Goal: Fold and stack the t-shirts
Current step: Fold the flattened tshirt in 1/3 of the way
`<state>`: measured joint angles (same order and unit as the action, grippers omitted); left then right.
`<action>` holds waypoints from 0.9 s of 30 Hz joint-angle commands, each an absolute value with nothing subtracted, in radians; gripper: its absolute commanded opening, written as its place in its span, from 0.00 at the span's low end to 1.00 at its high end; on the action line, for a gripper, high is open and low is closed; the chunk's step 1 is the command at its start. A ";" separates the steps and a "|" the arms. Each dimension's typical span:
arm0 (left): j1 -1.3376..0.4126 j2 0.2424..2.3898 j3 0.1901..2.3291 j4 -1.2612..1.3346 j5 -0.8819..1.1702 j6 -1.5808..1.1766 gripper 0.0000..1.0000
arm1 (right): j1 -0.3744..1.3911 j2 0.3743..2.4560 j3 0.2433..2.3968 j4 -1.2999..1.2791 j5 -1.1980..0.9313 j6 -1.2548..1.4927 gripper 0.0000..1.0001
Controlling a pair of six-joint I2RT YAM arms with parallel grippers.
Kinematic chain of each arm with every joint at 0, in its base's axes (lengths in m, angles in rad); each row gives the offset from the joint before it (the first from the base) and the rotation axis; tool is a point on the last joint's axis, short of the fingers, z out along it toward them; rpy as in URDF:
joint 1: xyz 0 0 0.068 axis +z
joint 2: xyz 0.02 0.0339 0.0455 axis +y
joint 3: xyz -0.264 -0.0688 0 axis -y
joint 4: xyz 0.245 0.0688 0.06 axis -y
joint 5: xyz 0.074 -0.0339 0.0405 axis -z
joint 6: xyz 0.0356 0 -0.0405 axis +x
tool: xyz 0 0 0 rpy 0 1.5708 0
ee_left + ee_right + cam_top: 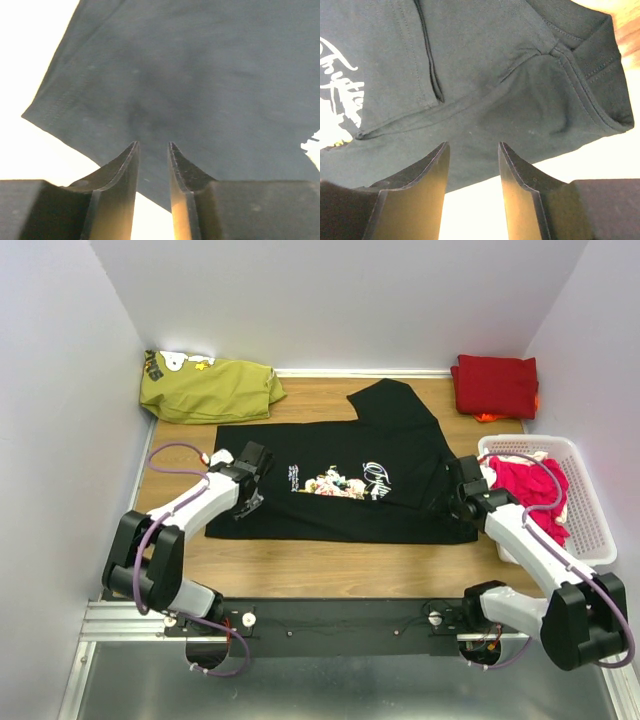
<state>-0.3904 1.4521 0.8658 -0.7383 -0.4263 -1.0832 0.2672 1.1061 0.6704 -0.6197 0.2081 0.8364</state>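
A black t-shirt [390, 455] with a small multicoloured print [338, 482] lies partly folded in the middle of the table, one sleeve folded inward. My left gripper [252, 490] sits low at its left edge. In the left wrist view that gripper [152, 144] is open, a narrow gap over the black cloth [200, 75] near a hem corner. My right gripper [452, 502] sits at the shirt's right edge. It [473, 143] is open, its tips just over the hem beside the sleeve [590, 75]. A folded dark red t-shirt [494, 385] lies at the back right. Pink t-shirts [525, 485] fill the basket.
A white plastic basket [590, 510] stands at the right, next to my right arm. An olive-green shirt [205, 390] with a cartoon print lies bunched at the back left. White walls close in the table on three sides.
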 commanded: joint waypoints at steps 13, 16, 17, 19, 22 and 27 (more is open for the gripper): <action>-0.408 1.201 0.767 -0.431 -0.466 -0.927 0.64 | 0.317 1.310 0.660 -0.342 0.179 0.799 0.34; -0.408 1.221 0.767 -0.422 -0.459 -0.914 0.64 | 0.336 1.342 0.666 -0.327 0.189 0.802 0.35; -0.408 1.229 0.769 -0.422 -0.456 -0.911 0.64 | 0.344 1.353 0.669 -0.322 0.193 0.805 0.36; -0.408 1.252 0.769 -0.419 -0.443 -0.905 0.64 | 0.348 1.380 0.672 -0.316 0.196 0.808 0.39; -0.408 1.270 0.765 -0.404 -0.426 -0.894 0.64 | 0.356 1.399 0.670 -0.295 0.213 0.811 0.43; -0.407 1.282 0.756 -0.384 -0.408 -0.885 0.64 | 0.364 1.408 0.670 -0.270 0.250 0.822 0.43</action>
<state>-0.4080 1.2732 0.7715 -0.4217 -0.4301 -0.9089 0.3527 1.3846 0.6552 -0.3111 0.1967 0.8108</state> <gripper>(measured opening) 0.644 0.427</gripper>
